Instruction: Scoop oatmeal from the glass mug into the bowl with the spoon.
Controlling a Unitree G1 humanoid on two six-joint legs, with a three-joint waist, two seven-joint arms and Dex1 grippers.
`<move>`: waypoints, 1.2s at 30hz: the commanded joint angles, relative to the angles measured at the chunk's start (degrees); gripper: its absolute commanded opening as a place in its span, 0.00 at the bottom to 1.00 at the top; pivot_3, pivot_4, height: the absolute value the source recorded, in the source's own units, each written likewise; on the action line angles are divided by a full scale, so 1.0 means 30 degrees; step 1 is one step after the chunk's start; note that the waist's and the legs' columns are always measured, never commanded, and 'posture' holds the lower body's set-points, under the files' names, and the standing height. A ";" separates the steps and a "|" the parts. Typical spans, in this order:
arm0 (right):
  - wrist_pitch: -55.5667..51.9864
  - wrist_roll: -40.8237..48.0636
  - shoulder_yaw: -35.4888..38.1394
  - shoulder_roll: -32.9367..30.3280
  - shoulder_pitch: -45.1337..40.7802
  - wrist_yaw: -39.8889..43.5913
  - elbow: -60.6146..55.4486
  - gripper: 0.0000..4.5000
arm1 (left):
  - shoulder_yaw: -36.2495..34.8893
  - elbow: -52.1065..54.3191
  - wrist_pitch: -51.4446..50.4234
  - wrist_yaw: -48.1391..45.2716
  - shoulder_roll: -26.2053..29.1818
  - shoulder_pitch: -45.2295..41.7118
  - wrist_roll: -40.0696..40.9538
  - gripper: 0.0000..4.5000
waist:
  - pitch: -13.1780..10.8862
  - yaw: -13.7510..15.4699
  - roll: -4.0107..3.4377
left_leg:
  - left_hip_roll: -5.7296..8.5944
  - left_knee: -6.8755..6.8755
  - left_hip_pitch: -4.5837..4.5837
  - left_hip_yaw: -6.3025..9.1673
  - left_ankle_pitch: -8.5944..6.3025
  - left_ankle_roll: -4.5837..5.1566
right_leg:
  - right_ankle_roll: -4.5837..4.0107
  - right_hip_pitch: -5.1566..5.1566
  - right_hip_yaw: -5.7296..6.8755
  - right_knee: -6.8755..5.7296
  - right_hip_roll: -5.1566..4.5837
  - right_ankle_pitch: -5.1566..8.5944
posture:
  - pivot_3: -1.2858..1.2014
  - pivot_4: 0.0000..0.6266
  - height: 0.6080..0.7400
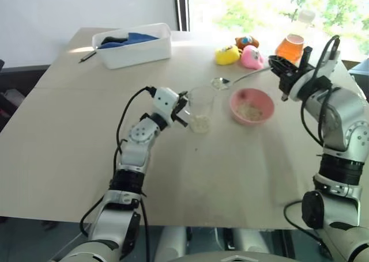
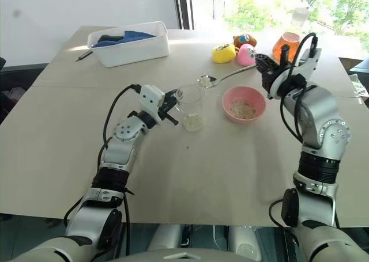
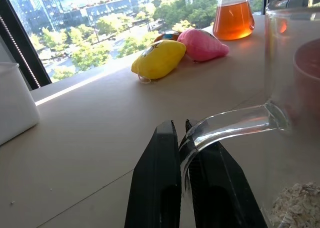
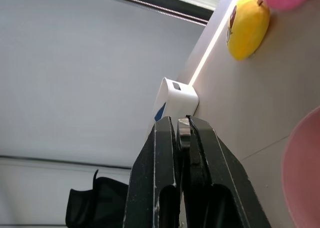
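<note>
Mid-desk, I've got the left gripper clamped on the handle of the glass mug, which stands upright with oatmeal in its bottom. Right gripper is clenched on the spoon handle, with the spoon held above the desk between mug and pink bowl. I see some oatmeal in the bowl.

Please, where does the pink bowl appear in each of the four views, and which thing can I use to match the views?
Left eye view: the pink bowl sits right of centre, beside the glass mug.
Right eye view: right of centre again.
Left wrist view: at the right edge, seen through the glass mug.
Right wrist view: a pink rim at the lower right edge.
Shared landmark: the yellow toy.
</note>
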State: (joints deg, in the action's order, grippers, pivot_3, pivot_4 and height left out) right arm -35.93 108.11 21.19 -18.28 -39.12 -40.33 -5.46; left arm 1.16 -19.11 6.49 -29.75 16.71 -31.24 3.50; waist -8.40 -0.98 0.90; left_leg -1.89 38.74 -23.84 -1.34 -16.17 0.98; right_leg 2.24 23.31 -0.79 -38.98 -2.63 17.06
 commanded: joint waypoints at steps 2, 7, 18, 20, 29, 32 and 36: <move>0.0159 0.0400 0.1420 -0.1611 -0.0541 0.0915 0.0966 0.00 | -0.0251 0.0173 0.0752 -0.0102 0.0206 -0.0150 0.0191 0.04 | 0.0000 0.0008 0.0000 | 0.0000 0.0004 0.0000 -0.0002 0.0000 0.0000 | 0.0000 0.0000 -0.0002 -0.0001 -0.0001 0.0000 | 0.52 0.24 1.00; -0.0603 -0.1296 0.1461 -0.2684 0.0504 0.2486 0.2806 0.00 | -0.0119 -0.0112 0.0886 -0.0005 0.0041 -0.0064 0.0065 0.04 | 0.0001 0.0036 0.0000 | 0.0000 0.0006 0.0000 -0.0005 0.0000 0.0001 | 0.0001 -0.0001 -0.0009 -0.0004 -0.0001 -0.0001 | 0.52 0.24 1.00; -0.0617 -1.0646 -0.1354 -0.3453 -0.0289 0.7966 0.4398 0.00 | -0.0064 -0.0252 0.1055 -0.0101 0.0177 0.0159 -0.0051 0.04 | 0.0011 0.0039 -0.0022 | -0.0010 0.0041 0.0016 -0.0022 0.0000 0.0002 | 0.0008 -0.0005 -0.0029 -0.0041 0.0014 -0.0005 | 0.52 0.24 1.00; -0.0578 -1.2699 -0.2207 -0.4044 -0.0364 0.9426 0.3969 0.00 | -0.0067 -0.0212 0.1054 -0.0097 0.0200 0.0214 -0.0066 0.04 | 0.0012 0.0057 -0.0022 | -0.0009 0.0055 0.0013 -0.0022 -0.0001 0.0003 | 0.0008 -0.0005 -0.0025 -0.0042 0.0016 -0.0005 | 0.52 0.24 1.00; 0.0273 -2.1365 -0.6973 -0.7097 -0.0746 1.6246 -0.0494 0.00 | -0.0034 -0.0168 0.1155 -0.0026 0.0219 0.0458 -0.0121 0.04 | 0.0014 0.0063 -0.0029 | -0.0008 0.0094 0.0015 -0.0008 -0.0004 0.0007 | 0.0009 -0.0005 -0.0020 -0.0069 0.0024 -0.0005 | 0.52 0.24 1.00; 0.0715 -2.4302 -0.9163 -0.8549 -0.0671 1.8765 -0.2558 0.00 | 0.0024 -0.0194 0.1158 0.0013 0.0131 0.0438 -0.0137 0.04 | 0.0014 0.0097 -0.0029 | -0.0012 0.0129 0.0012 -0.0002 -0.0006 0.0009 | 0.0009 -0.0003 -0.0018 -0.0106 0.0032 -0.0005 | 0.52 0.24 1.00; 0.1001 -2.6045 -0.9262 -0.8600 -0.0718 1.9613 -0.2588 0.00 | 0.0088 -0.0365 0.1232 -0.0002 0.0063 0.0321 -0.0186 0.04 | 0.0014 0.0113 -0.0028 | 0.0000 0.0156 0.0008 0.0003 -0.0008 0.0012 | 0.0009 -0.0004 -0.0012 -0.0116 0.0026 -0.0005 | 0.52 0.24 1.00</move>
State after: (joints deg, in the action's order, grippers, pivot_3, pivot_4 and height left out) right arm -34.76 33.09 -8.44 -43.44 -39.90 17.50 -12.04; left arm 0.80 -20.71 9.18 -29.72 16.87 -30.52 3.39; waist -8.36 -0.65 0.82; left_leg -1.87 39.22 -23.81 -1.33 -16.20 1.02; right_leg 2.27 23.29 -0.82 -39.37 -2.57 17.04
